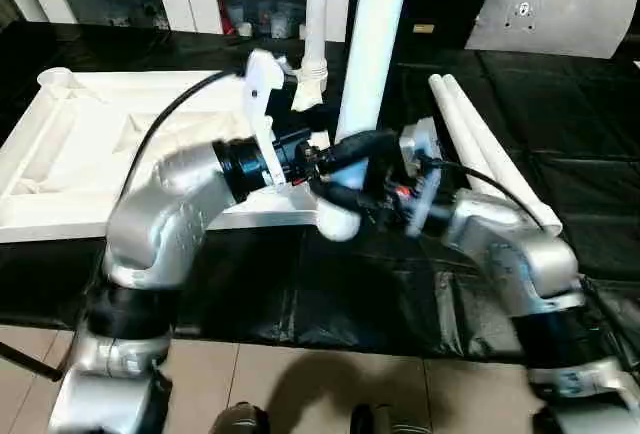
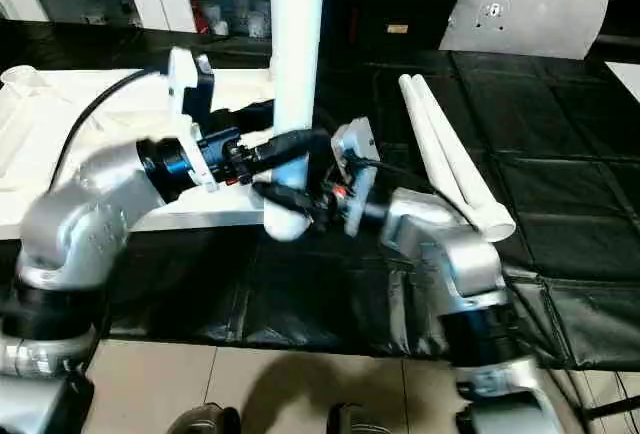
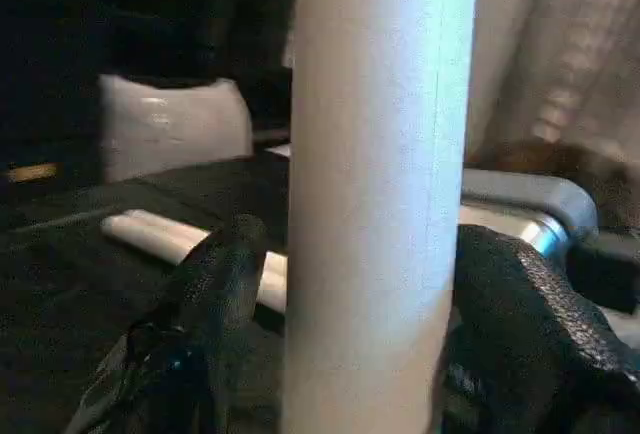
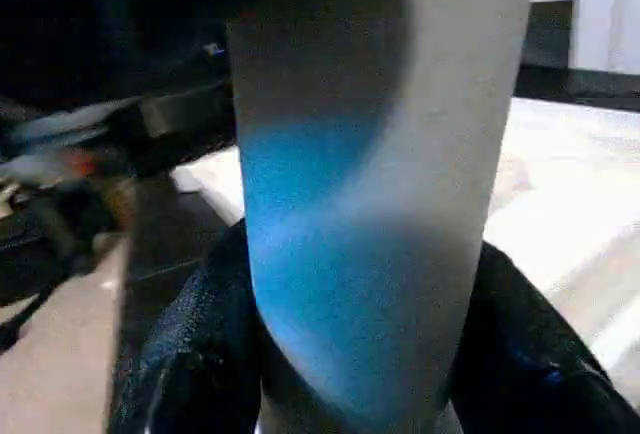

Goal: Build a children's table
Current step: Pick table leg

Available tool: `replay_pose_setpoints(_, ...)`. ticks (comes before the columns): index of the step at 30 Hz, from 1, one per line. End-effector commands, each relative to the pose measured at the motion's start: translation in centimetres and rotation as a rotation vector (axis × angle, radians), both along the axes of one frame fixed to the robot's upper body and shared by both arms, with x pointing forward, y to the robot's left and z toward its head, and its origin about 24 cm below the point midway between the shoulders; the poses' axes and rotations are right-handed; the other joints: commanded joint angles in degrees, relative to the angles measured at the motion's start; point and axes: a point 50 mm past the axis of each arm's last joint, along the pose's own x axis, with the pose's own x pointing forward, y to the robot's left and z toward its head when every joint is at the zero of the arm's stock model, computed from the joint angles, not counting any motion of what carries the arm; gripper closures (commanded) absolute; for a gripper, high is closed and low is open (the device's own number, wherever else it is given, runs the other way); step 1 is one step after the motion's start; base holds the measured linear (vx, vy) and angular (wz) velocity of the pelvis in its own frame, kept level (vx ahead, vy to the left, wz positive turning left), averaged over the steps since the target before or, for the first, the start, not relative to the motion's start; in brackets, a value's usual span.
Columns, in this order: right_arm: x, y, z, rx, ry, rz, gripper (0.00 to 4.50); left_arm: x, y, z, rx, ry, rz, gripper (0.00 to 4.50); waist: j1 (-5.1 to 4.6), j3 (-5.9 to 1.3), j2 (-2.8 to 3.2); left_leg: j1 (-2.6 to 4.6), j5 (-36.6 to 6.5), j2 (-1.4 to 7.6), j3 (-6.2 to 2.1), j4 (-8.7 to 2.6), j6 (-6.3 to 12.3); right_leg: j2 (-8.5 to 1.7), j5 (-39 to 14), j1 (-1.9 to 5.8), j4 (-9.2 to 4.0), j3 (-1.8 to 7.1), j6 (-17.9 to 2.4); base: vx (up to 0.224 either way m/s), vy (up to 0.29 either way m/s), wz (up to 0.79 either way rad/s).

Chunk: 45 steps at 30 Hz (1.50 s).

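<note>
The table top (image 1: pixel 90 154) lies ribbed side up on the black-covered bench (image 1: pixel 560 124), one leg (image 1: pixel 316 24) standing in its far corner socket. Two spare legs (image 2: pixel 450 159) lie side by side to the right. Right claw (image 4: pixel 350 374) grasps an upright leg (image 2: pixel 297 54); left claw (image 3: pixel 340 354) brackets it, fingers (image 3: pixel 215 284) slightly apart from it.

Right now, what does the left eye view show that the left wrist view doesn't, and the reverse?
Left eye view: the tabletop, a standing leg upright on it, and the right gripper clamped on the held leg. Left wrist view: the left gripper close up, one finger standing off that leg. Both: the held leg and the spare legs on black cloth.
</note>
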Motion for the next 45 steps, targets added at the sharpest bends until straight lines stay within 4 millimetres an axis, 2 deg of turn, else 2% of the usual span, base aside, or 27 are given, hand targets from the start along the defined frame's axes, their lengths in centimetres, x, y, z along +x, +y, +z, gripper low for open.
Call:
replay_pose_setpoints(1, 0.3, -0.3, 0.7, 0.006, -0.035, -0.031, 2.55, -0.1, 0.0, 0.4, 0.009, -0.022, 0.037, 1.65, 0.13, -5.58, -0.42, 0.45, -4.71, 2.64, -0.42, -3.45, 2.79, -4.28, -11.43, 4.08, -3.89, 2.84, -11.75, 0.0, 0.0, 0.0)
replay_pose_setpoints(5, 0.5, -0.1, 0.5, 0.003, -0.04, -0.057, 2.55, -0.2, -0.6, -0.3, 0.02, -0.003, 0.106, 2.04, 0.06, -5.44, -0.55, 0.39, -5.41, 2.53, -0.45, -3.47, 3.08, -4.2, -13.08, 4.03, -4.06, 2.82, -10.56, 0.0, 0.0, 0.0)
replay_pose_setpoints(11, 0.7, 0.2, 0.4, 0.001, -0.052, -0.078, 2.55, 0.2, -1.0, -1.1, 0.069, 0.0, 0.19, 2.1, -0.11, -5.27, -0.51, 0.36, -6.0, 2.51, -0.51, -3.52, 3.33, -4.08, -14.26, 3.82, -4.38, 2.78, -9.61, 0.0, 0.0, 0.0)
replay_pose_setpoints(23, 0.9, 0.1, 0.5, -0.006, -0.063, -0.096, 2.55, 0.5, -1.0, -0.8, 0.047, -0.002, 0.238, 2.11, -0.16, -5.3, -0.52, 0.34, -6.04, 2.45, -0.51, -3.44, 3.56, -4.12, -14.28, 3.86, -4.36, 2.72, -9.88, 0.0, 0.0, 0.0)
replay_pose_setpoints(27, 0.9, 0.0, 0.5, -0.008, -0.063, -0.099, 2.55, 0.5, -1.1, -0.8, 0.083, -0.031, 0.235, 2.49, -0.13, -5.35, -0.52, 0.36, -5.62, 2.48, -0.53, -3.44, 3.87, -4.11, -13.22, 3.85, -4.27, 2.73, -10.05, 0.0, 0.0, 0.0)
replay_pose_setpoints(33, 0.7, -0.2, -0.1, -0.044, -0.063, -0.075, 2.55, 0.6, -0.3, -1.2, 0.158, -0.092, 0.203, 2.56, -0.21, -5.29, -0.44, 0.43, -6.17, 2.48, -0.56, -3.53, 3.55, -4.1, -14.26, 3.74, -4.36, 2.72, -9.58, 0.0, 0.0, 0.0)
replay_pose_setpoints(40, 0.5, -0.4, -0.9, -0.052, -0.067, -0.072, 2.55, 0.4, 0.5, -1.5, 0.227, -0.153, 0.168, 2.57, -0.24, -5.28, -0.25, 0.5, -6.15, 2.62, -0.58, -3.6, 3.34, -4.22, -12.57, 3.77, -4.04, 2.8, -10.51, 0.0, 0.0, 0.0)
replay_pose_setpoints(43, 0.4, -0.4, -1.0, -0.06, -0.07, -0.072, 2.55, 0.4, 0.6, -1.7, 0.213, -0.132, 0.172, 2.57, -0.26, -5.24, -0.23, 0.5, -6.4, 2.6, -0.54, -3.61, 3.1, -4.19, -12.24, 3.8, -4.0, 2.81, -10.92, 0.0, 0.0, 0.0)
replay_pose_setpoints(45, 0.5, -0.3, -0.9, -0.061, -0.074, -0.074, 2.55, 0.8, 0.8, -1.7, 0.145, -0.072, 0.211, 2.57, -0.26, -5.24, -0.25, 0.5, -6.38, 2.59, -0.5, -3.59, 3.01, -4.19, -11.89, 3.82, -3.97, 2.84, -11.24, 0.0, 0.0, 0.0)
